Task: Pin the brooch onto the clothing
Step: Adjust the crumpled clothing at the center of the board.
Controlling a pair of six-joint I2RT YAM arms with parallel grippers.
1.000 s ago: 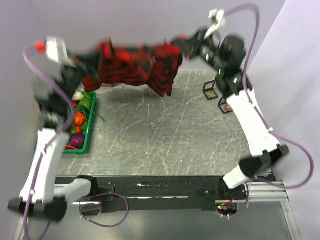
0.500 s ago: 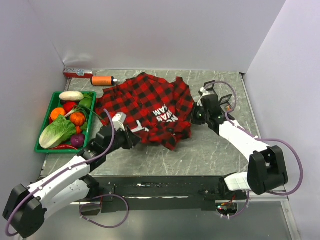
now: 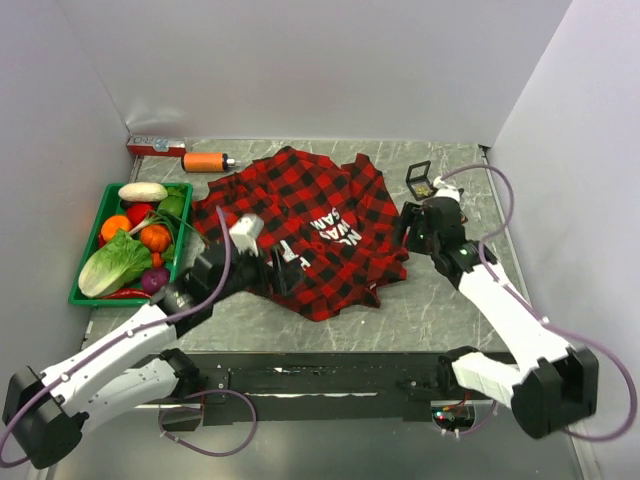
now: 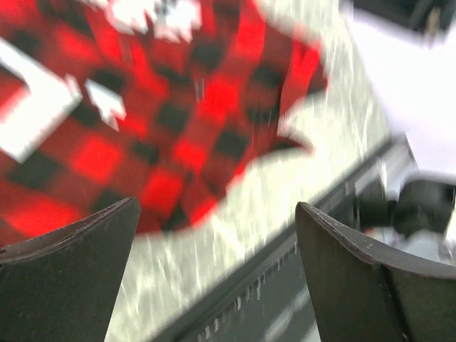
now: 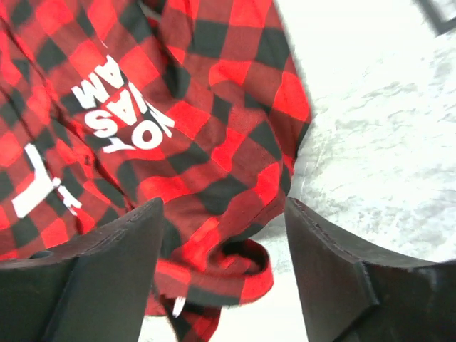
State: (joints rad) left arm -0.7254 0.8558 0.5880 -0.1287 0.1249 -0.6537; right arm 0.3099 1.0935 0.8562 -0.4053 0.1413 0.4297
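Note:
The clothing (image 3: 310, 225), a red-and-black plaid shirt with white lettering, lies spread on the grey marble table, chest side up. My left gripper (image 3: 285, 275) hovers over its near hem, open with nothing between the fingers; in the left wrist view (image 4: 214, 271) the shirt's edge (image 4: 178, 142) and the table's front rail lie below. My right gripper (image 3: 408, 232) stands open at the shirt's right edge, and the right wrist view (image 5: 224, 271) has a rolled fold of the plaid cloth (image 5: 235, 263) under the gap. I cannot make out the brooch as such.
A small open black box (image 3: 420, 178) with something small and gold-coloured in it stands at the back right. A green basket (image 3: 88, 296) of vegetables sits at the left. An orange cylinder (image 3: 205, 161) and a red-and-white box (image 3: 150, 147) lie by the back wall.
A second ago both grippers held the shirt stretched in the air. They brought it down onto the table, and now both have opened and let go of it.

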